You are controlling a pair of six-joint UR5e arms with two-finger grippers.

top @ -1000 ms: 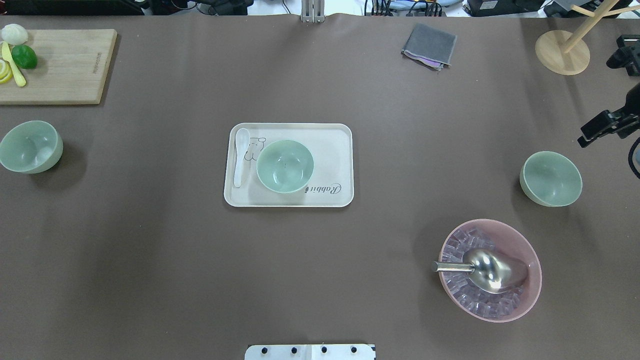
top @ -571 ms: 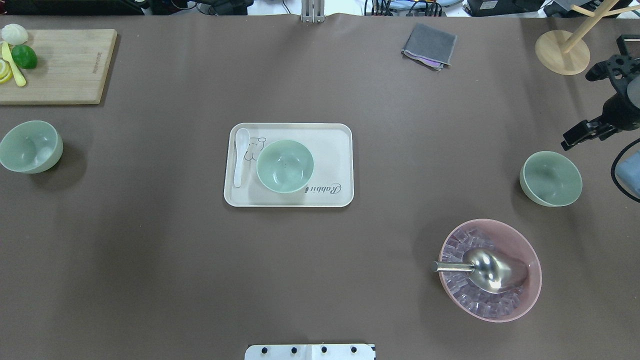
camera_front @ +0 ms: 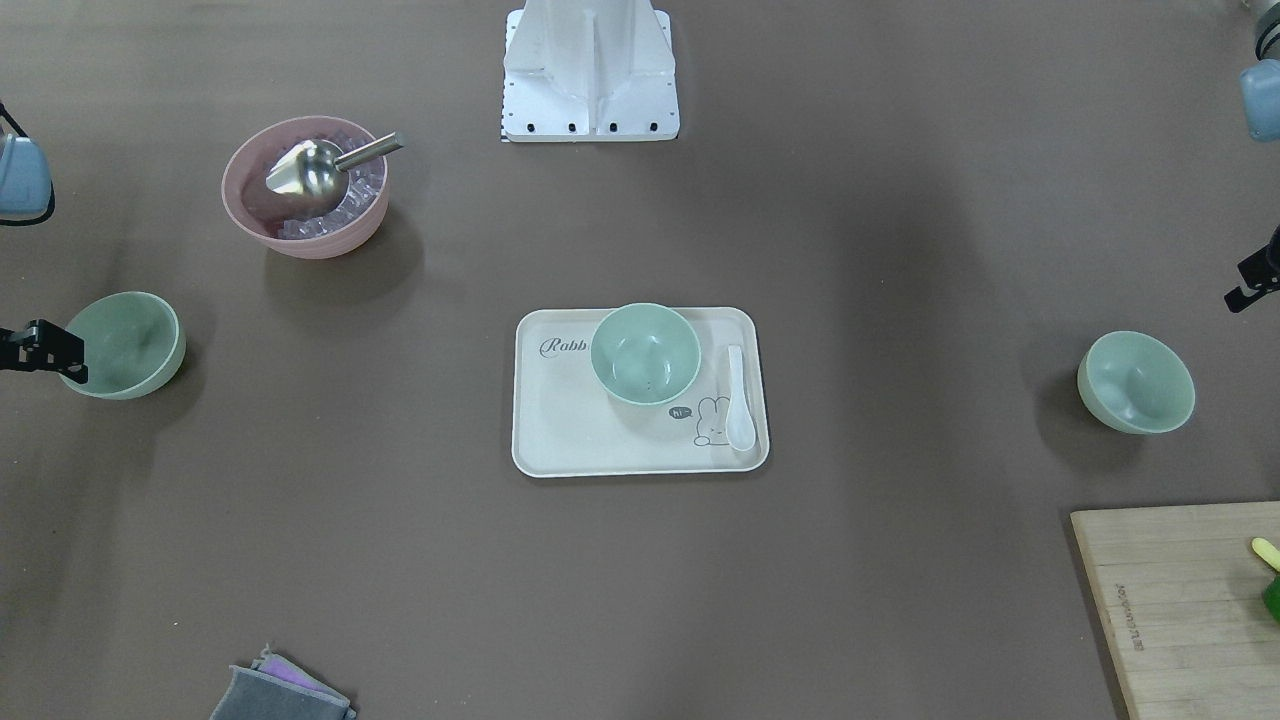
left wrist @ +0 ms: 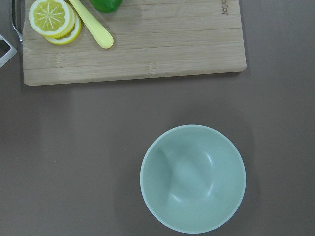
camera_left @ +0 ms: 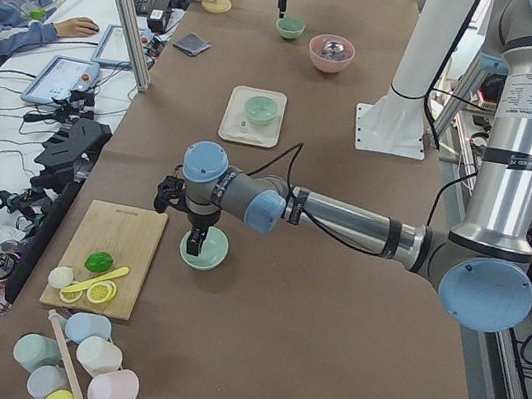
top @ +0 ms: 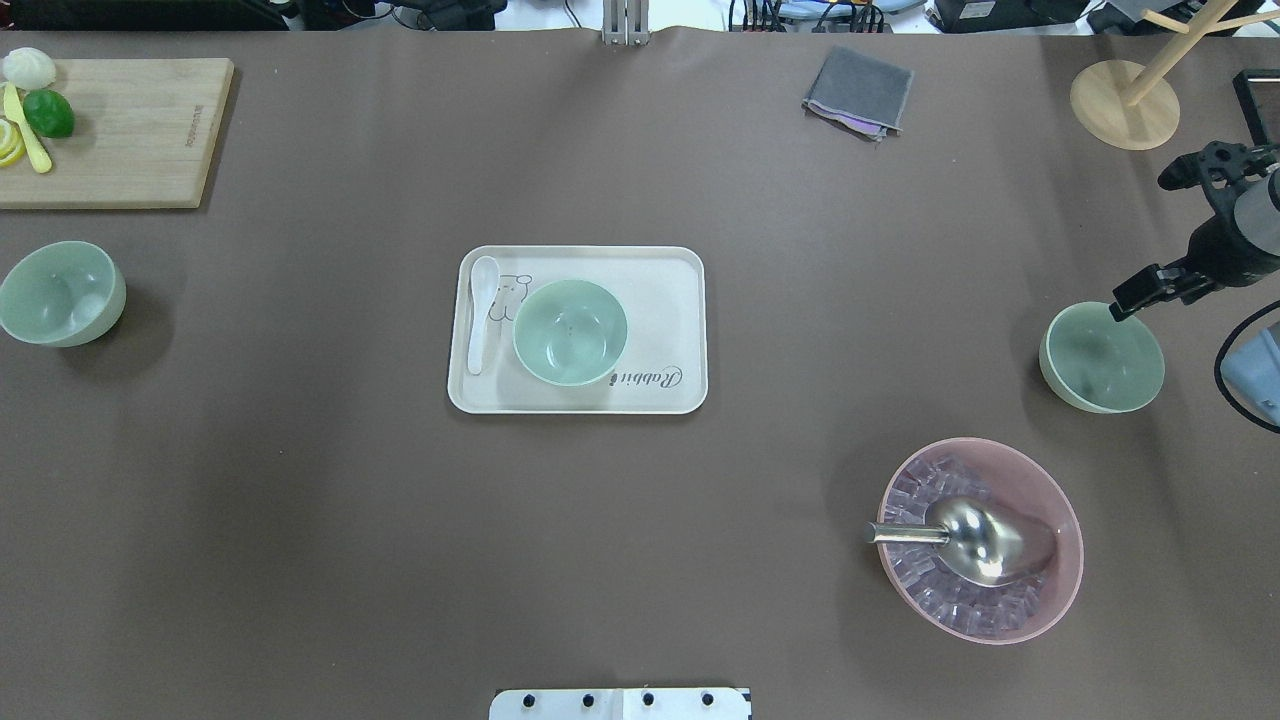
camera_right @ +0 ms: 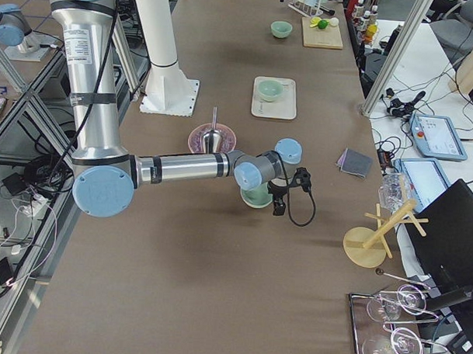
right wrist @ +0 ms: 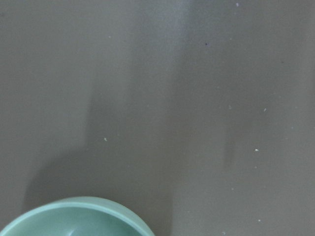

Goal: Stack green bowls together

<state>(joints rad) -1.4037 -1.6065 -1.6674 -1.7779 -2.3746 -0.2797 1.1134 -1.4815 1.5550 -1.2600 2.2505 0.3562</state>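
Three pale green bowls sit apart. One is at the table's left (top: 62, 293), one on the cream tray (top: 570, 332), one at the right (top: 1101, 357). My right gripper (top: 1140, 292) hangs over the right bowl's far right rim, and it also shows at the front view's left edge (camera_front: 45, 348). It is open. My left gripper (camera_front: 1255, 280) is beside and above the left bowl (camera_front: 1136, 381). That bowl fills the left wrist view (left wrist: 193, 178), and the gripper is open. No fingers show in either wrist view.
The cream tray (top: 670, 265) also holds a white spoon (top: 482, 310). A pink bowl (top: 1062, 592) of ice with a metal scoop (top: 985, 540) stands near the right green bowl. A cutting board (top: 130, 130) with lemon and lime, a grey cloth (top: 858, 90) and a wooden stand (top: 1125, 105) line the far edge.
My right arm has come in from the table's right edge toward the right green bowl and now reaches its rim. The bowls have not moved.
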